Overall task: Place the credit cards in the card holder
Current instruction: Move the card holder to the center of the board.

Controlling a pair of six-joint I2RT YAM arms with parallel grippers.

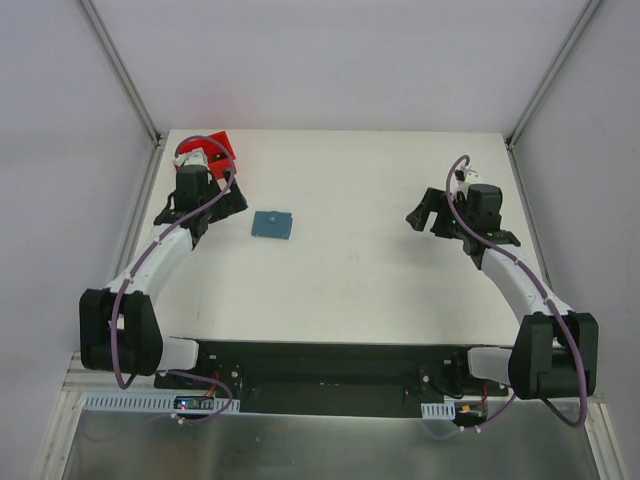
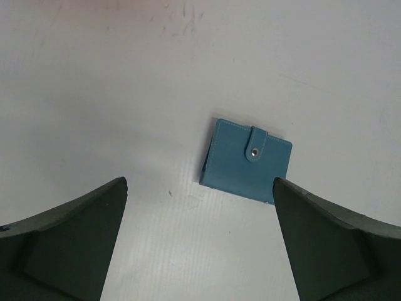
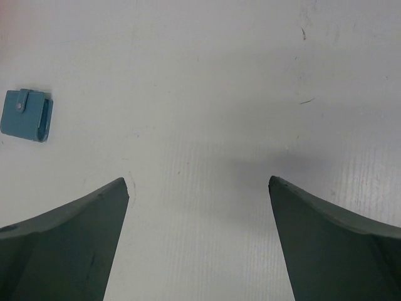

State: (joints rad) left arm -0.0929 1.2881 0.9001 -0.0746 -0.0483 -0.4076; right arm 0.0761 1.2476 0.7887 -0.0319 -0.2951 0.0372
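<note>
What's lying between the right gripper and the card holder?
Nothing; only bare table separates the right gripper and the card holder, as the top and right wrist views show.

Counter (image 1: 350,270), white. Card holder (image 1: 271,225), teal, lying flat left of centre. Red bin (image 1: 216,147), back-left corner. Left hand (image 1: 203,208) near holder; right hand (image 1: 462,226) well apart. Both spread wide, empty.

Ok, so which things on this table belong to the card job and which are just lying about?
For the job: card holder, snapped shut, flat on the table. No credit cards clearly visible.
Lying about: red bin at the far left corner, partly behind the left arm, contents unclear.
</note>
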